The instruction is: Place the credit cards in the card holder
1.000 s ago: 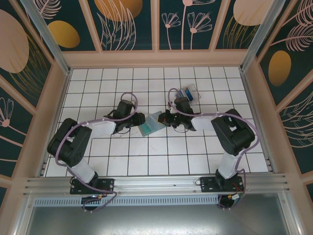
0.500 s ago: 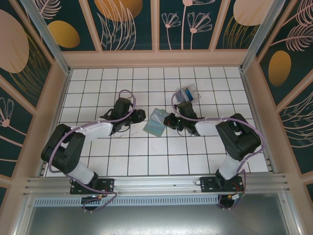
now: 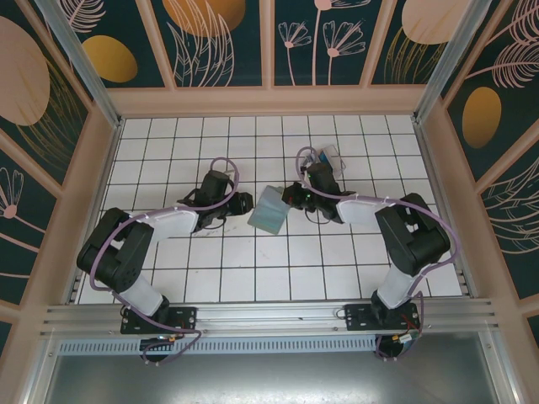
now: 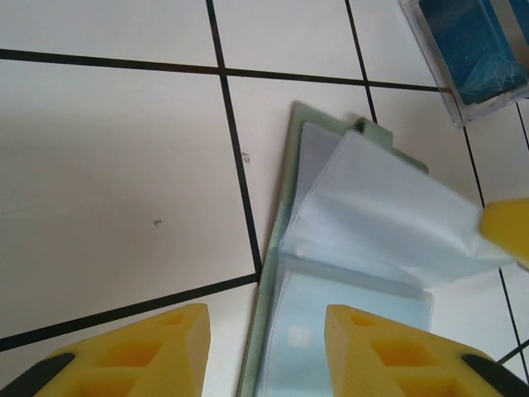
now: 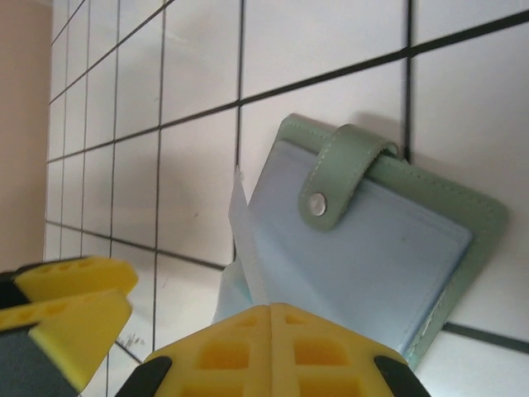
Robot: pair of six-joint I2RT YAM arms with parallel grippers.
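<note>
Right now I see the card holder [image 3: 269,215] lying open on the white-tiled desk [image 3: 168,269] between my two arms. It is sage-green outside with a snap tab and pale bluish sleeves inside, one clear leaf raised. Its long axis runs roughly front to back, between the left pincer [image 4: 266,331], fingers apart on nothing, and the right pincer [image 5: 271,318], pressed together on that leaf, with the tab end nearer the credit cards [image 4: 473,50].

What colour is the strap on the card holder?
Sage green strap, with a silver snap; clearest in the right wrist view.
</note>
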